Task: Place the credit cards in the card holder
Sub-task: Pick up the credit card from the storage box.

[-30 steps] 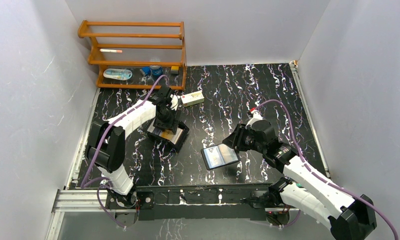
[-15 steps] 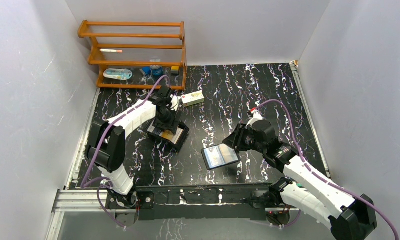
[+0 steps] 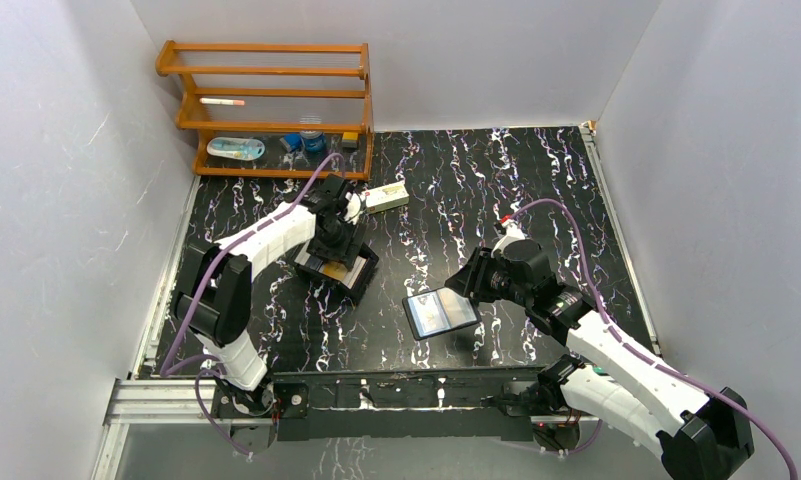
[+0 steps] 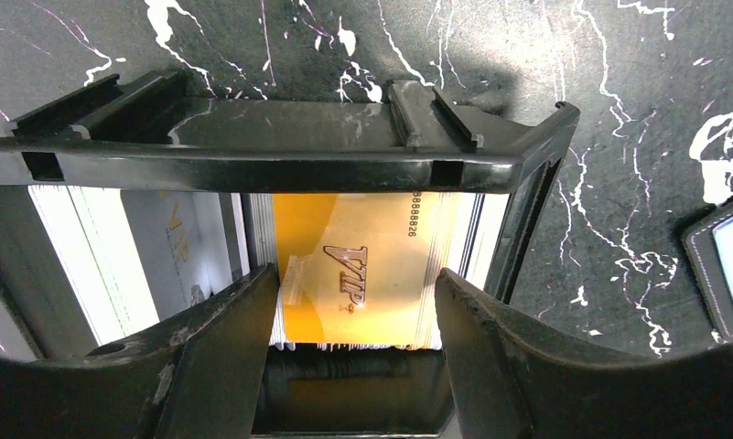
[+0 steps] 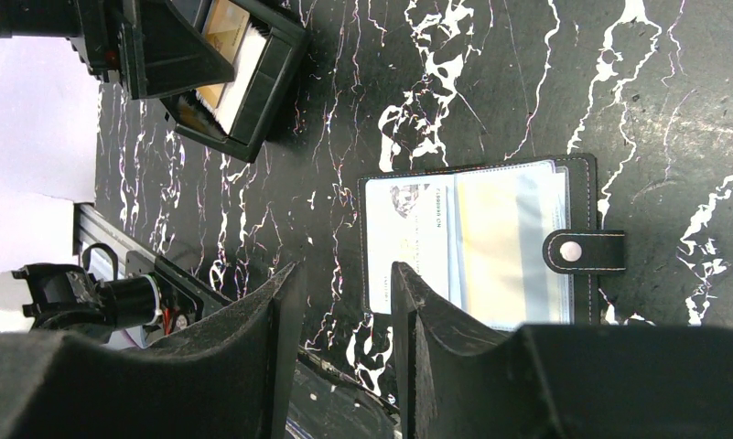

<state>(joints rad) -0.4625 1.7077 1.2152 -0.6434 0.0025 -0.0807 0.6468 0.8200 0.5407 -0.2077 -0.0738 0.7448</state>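
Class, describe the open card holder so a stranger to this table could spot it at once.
On the black, white-veined table, look near the front edge, by the right gripper. The flat black folding card holder lies open there, showing glossy clear sleeves. Unlike the deeper black hinged box to its left, it is thin, with a small snap tab.

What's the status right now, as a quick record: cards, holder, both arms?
credit cards: stacked in black box, orange VIP card showing
card holder: lying open on table, sleeves up, snap tab out to one side
left gripper: down in box, jaws either side of the stack; contact unclear
right gripper: hovering by holder, jaws open, empty
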